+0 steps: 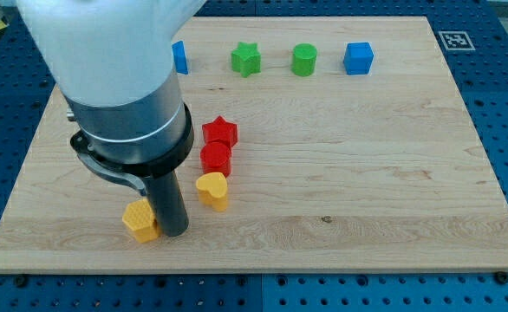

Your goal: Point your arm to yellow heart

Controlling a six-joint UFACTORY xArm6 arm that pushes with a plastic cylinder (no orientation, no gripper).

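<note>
Yellow heart-shaped block (212,190) is lying on the pale wooden table (358,173), just below two glossy red blocks (218,146). My tip (172,232) is resting beside a yellow faceted block (140,219), left of the heart. No hand is fitted, only a rod. Sliding gently rightwards, stopping just short, should be pointing cleanly.

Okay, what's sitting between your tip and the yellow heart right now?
Nothing: in the camera view only bare board separates my tip from the yellow heart, up to its right.
</note>
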